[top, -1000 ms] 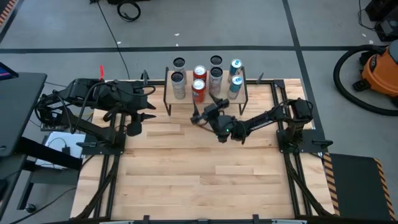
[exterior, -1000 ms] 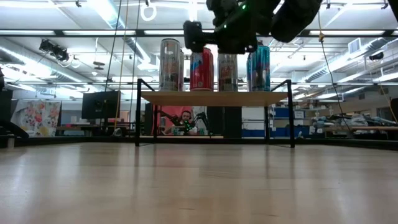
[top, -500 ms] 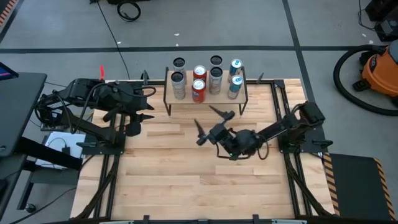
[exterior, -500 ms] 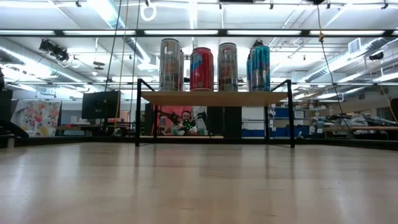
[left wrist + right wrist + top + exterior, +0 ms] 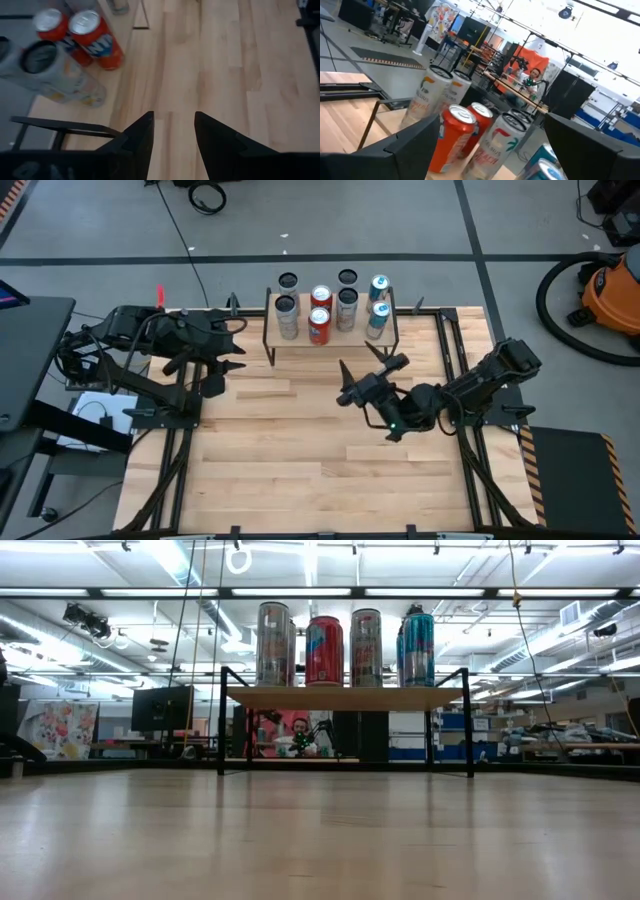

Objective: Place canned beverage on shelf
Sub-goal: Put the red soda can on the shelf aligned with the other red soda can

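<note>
On the light-wood shelf [image 5: 330,338] stand silver cans [image 5: 287,316], red cans [image 5: 320,323] and teal cans [image 5: 378,315].

Table [image 5: 300,450]: pale wood planks, smooth, satin sheen; low view shows soft reflections on its surface. Shelf [image 5: 345,697]: light wooden top board, matt; thin black metal legs [image 5: 221,720], painted, dull. Cans on shelf: metal, glossy printed sides; red cans [image 5: 95,37] bright gloss with bare silver lids, silver cans [image 5: 287,317] duller, teal cans [image 5: 377,318] shiny. Arms and right gripper [image 5: 367,374]: dark matt plastic or metal, cannot tell which. Left gripper [image 5: 172,131] fingers: matt black, faintly textured. Floor beyond: grey, smooth.
</note>
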Controlling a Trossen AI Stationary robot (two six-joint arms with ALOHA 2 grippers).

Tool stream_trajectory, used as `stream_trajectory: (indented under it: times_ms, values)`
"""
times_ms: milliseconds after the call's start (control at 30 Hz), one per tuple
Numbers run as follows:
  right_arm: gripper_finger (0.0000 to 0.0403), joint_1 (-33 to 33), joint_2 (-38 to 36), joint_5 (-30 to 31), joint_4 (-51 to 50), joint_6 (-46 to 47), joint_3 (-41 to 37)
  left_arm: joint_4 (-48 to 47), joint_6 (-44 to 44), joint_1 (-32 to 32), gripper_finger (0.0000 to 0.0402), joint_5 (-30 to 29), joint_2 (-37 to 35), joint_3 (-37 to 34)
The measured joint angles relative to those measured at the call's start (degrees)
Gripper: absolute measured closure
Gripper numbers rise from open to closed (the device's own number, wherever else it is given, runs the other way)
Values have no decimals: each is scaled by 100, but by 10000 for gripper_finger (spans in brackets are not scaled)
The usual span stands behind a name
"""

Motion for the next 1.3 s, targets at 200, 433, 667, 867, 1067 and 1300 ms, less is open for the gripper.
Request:
stream_trajectory:
  times_ms: [200, 433, 667, 867, 1067, 1300]
  values:
    - [48, -108, -398, 162, -124, 179, 0, -2, 98, 0, 251, -177, -187, 0]
    - [148, -250, -407, 428, -174, 590, -1, -3, 118, 0, 251, -199, -400, 2]
    - [328, -294, -223, 296, -622, 1910, -314, -3, 153, 0, 251, -311, -609, 6]
    - [388, -591, -111, -706, -797, 2859, -694, -2, 152, 0, 251, -311, -679, 11]
    - [397, -1102, -113, -1983, -1717, 4490, -928, -7, 146, 0, 251, -311, -679, 11]
    - [398, -1692, -111, -3397, -2640, 5505, -938, -5, 144, 0, 251, -311, -677, 11]
